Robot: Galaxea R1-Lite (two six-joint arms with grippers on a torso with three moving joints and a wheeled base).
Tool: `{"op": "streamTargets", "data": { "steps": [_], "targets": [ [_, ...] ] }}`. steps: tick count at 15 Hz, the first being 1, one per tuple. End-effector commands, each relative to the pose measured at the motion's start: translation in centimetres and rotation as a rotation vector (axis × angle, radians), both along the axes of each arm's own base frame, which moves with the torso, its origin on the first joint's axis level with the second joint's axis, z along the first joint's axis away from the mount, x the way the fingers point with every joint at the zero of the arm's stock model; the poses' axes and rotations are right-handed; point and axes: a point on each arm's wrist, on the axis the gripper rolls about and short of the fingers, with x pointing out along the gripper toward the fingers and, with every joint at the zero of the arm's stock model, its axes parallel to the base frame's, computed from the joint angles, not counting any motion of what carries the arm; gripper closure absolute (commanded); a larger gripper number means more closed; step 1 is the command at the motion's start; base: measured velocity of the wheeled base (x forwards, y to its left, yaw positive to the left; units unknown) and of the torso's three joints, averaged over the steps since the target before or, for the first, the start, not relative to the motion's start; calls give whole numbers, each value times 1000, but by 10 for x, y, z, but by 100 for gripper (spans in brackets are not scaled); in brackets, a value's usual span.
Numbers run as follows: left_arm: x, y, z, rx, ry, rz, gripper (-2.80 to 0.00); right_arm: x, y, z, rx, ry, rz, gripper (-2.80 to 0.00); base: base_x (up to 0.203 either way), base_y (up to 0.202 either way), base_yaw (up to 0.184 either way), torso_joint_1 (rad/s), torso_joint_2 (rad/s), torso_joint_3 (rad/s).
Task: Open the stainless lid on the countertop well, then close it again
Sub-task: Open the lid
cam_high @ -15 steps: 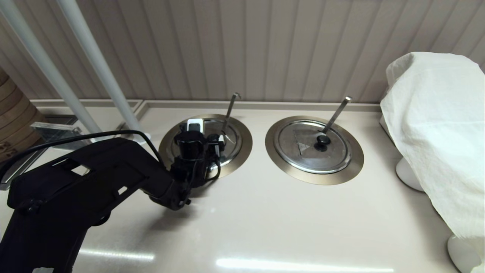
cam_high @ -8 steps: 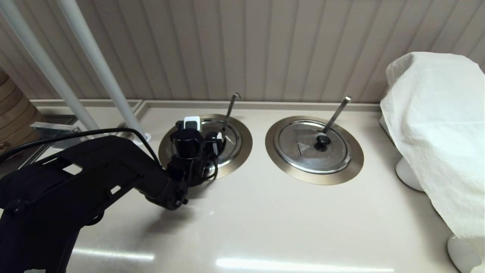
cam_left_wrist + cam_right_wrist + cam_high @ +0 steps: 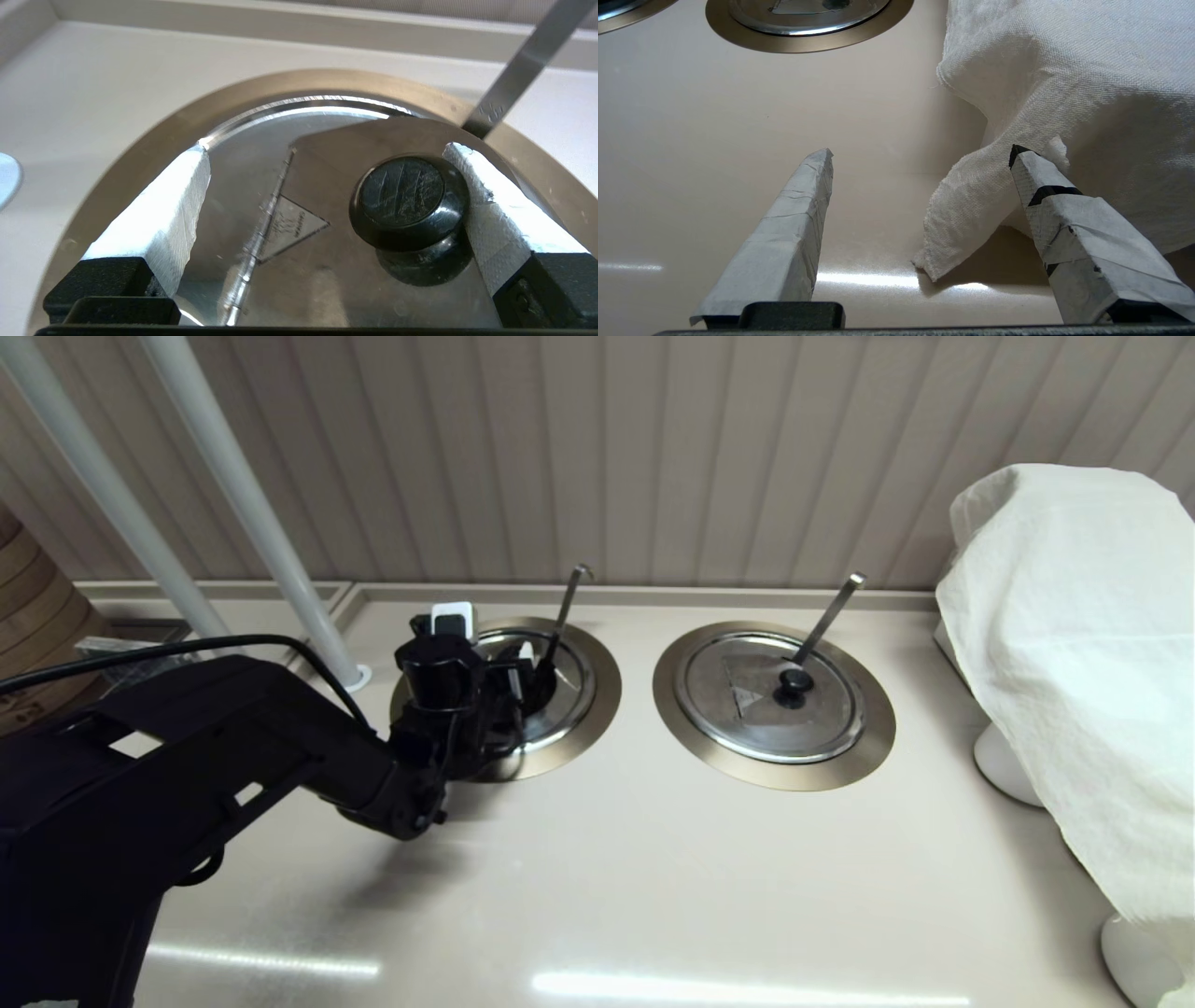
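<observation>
The stainless lid [image 3: 571,695] [image 3: 299,261] lies in the countertop well [image 3: 602,705], inside its bronze rim ring [image 3: 140,154]. A hinge line and a faint triangular mark [image 3: 287,228] cross the lid. The thin hook-tipped handle [image 3: 569,602] [image 3: 523,70] sticks up at the back. My left gripper [image 3: 490,639] [image 3: 327,151] hovers low over the lid, open. The black knob [image 3: 404,198] sits between the fingers, right against one white pad [image 3: 486,200]. My right gripper [image 3: 920,154] is open above the counter, outside the head view.
The twin lid [image 3: 770,695] with its flat square-tipped handle [image 3: 831,611] sits to the right. A white cloth [image 3: 1074,663] [image 3: 1064,93] drapes over things at the right edge, one corner hanging between the right fingers. White poles [image 3: 243,504] stand at the back left.
My left arm has shifted left and toward the back wall, carrying the open gripper across the lid. The lid and the right arm look unchanged.
</observation>
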Motion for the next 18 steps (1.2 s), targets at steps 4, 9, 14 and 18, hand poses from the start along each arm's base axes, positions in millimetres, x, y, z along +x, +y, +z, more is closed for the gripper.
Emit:
{"op": "streamTargets", "data": {
  "steps": [4,9,14,18],
  "targets": [
    [1,18,17,-16,-39,42,-280,0,0,0,0,0,-1,-280,0,0,0,0,0,0],
    [0,34,32,-27,-70,70,-280,0,0,0,0,0,-1,-280,0,0,0,0,0,0],
    [5,56,29,-22,-59,118,-280,0,0,0,0,1,-1,-280,0,0,0,0,0,0],
    [6,61,27,-23,-54,81,-280,0,0,0,0,0,0,-280,0,0,0,0,0,0]
  ]
}}
